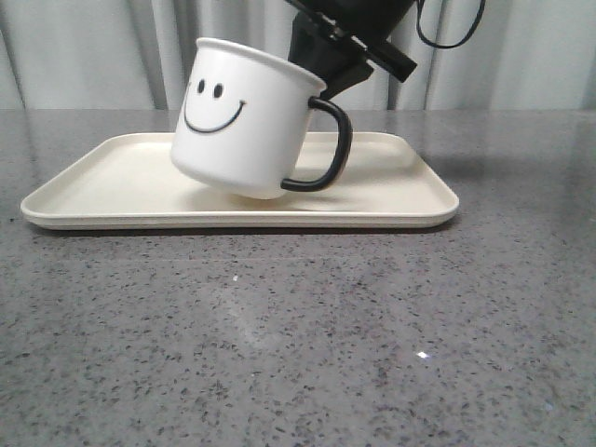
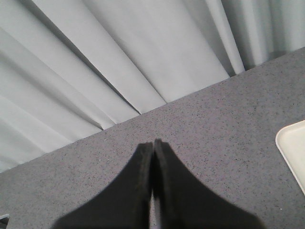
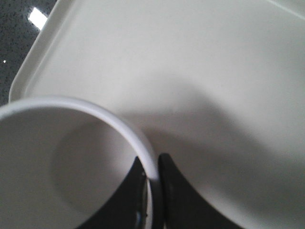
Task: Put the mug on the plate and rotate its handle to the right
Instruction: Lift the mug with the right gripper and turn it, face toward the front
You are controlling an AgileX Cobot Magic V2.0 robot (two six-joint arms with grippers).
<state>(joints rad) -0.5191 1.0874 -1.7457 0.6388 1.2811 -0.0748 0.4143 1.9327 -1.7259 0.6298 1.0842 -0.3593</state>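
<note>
The white mug (image 1: 244, 116) with a black smiley face hangs tilted just above the cream plate (image 1: 112, 177), its black handle (image 1: 328, 149) pointing right. My right gripper (image 3: 152, 164) is shut on the mug's rim (image 3: 119, 121), one finger inside the mug and one outside, reaching down from the upper right in the front view. The plate (image 3: 190, 62) fills the right wrist view under the mug. My left gripper (image 2: 153, 143) is shut on nothing, above bare grey table, with a corner of the plate (image 2: 293, 148) showing off to one side.
Pale curtain (image 1: 93, 56) hangs behind the grey speckled table (image 1: 298, 335). A black cable (image 1: 452, 28) loops off the right arm above the plate's back right corner.
</note>
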